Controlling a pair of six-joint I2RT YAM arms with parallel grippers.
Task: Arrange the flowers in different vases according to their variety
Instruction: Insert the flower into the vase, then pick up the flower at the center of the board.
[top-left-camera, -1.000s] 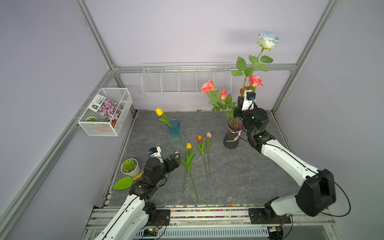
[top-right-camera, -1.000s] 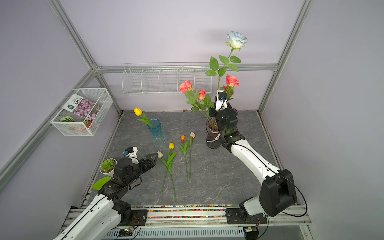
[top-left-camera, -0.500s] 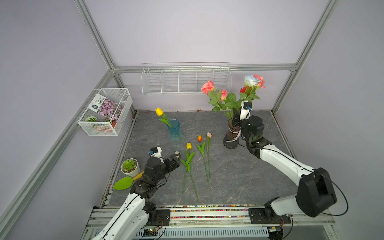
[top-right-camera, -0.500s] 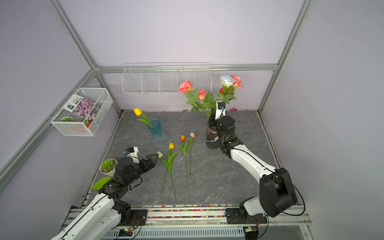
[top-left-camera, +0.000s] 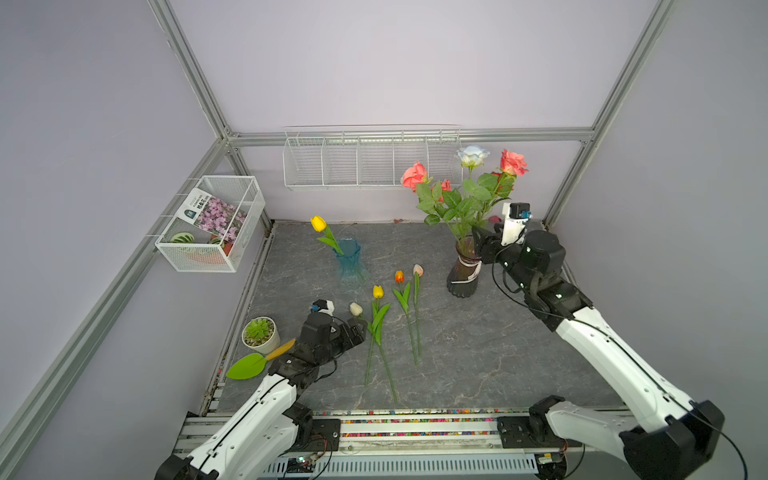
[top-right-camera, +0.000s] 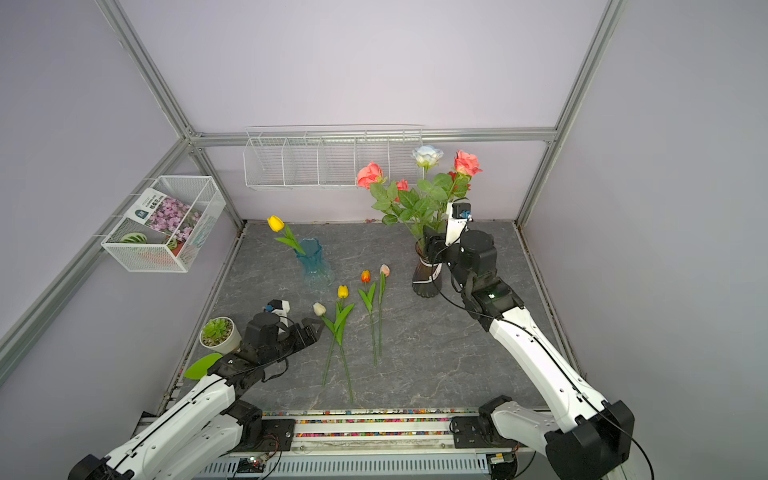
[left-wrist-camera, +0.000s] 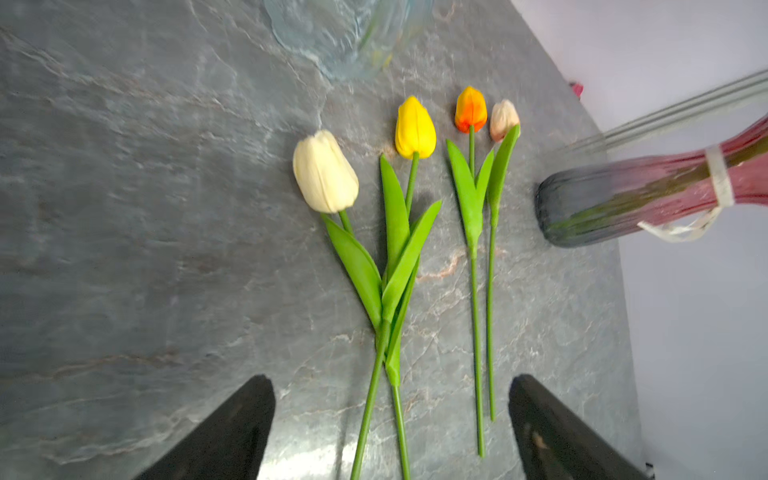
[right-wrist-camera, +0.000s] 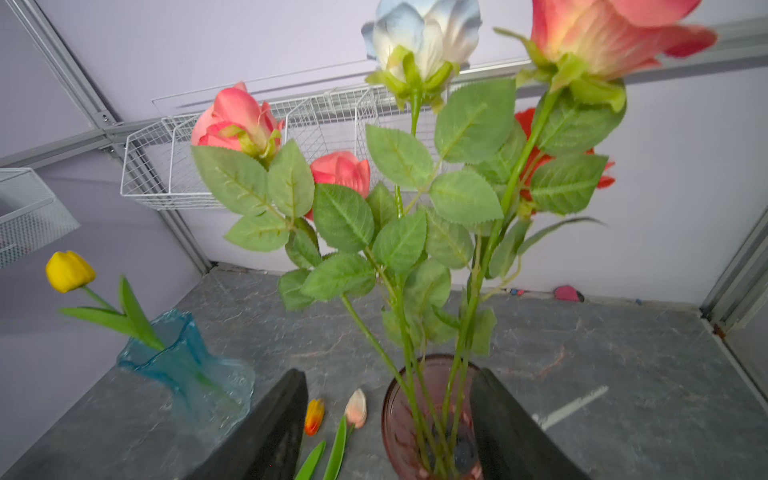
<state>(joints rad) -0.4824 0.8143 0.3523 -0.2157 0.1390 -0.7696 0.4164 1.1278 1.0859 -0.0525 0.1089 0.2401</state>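
Note:
A dark pink-maroon vase (top-left-camera: 464, 274) stands at the back right with coral roses (top-left-camera: 414, 176) and a white-blue rose (top-left-camera: 472, 155) in it. My right gripper (top-left-camera: 484, 243) is open beside the vase's neck. In the right wrist view its fingers (right-wrist-camera: 274, 432) stand either side of the rim (right-wrist-camera: 388, 399), clear of the stems. A teal vase (top-left-camera: 348, 262) holds one yellow tulip (top-left-camera: 318, 223). Cream (top-left-camera: 355, 308), yellow (top-left-camera: 377, 291), orange (top-left-camera: 399, 276) and pale pink (top-left-camera: 418, 270) tulips lie on the table. My left gripper (top-left-camera: 359, 330) is open low over the cream and yellow tulips' stems (left-wrist-camera: 374, 395).
A succulent in a white pot (top-left-camera: 260, 334) and a green scoop (top-left-camera: 249, 368) sit at the front left. A wire basket (top-left-camera: 212, 224) with a flower packet hangs on the left wall. A wire shelf (top-left-camera: 370, 158) hangs on the back wall.
The right gripper lowered the white-blue rose into the maroon vase, then opened and let it go. The left arm has come down a little.

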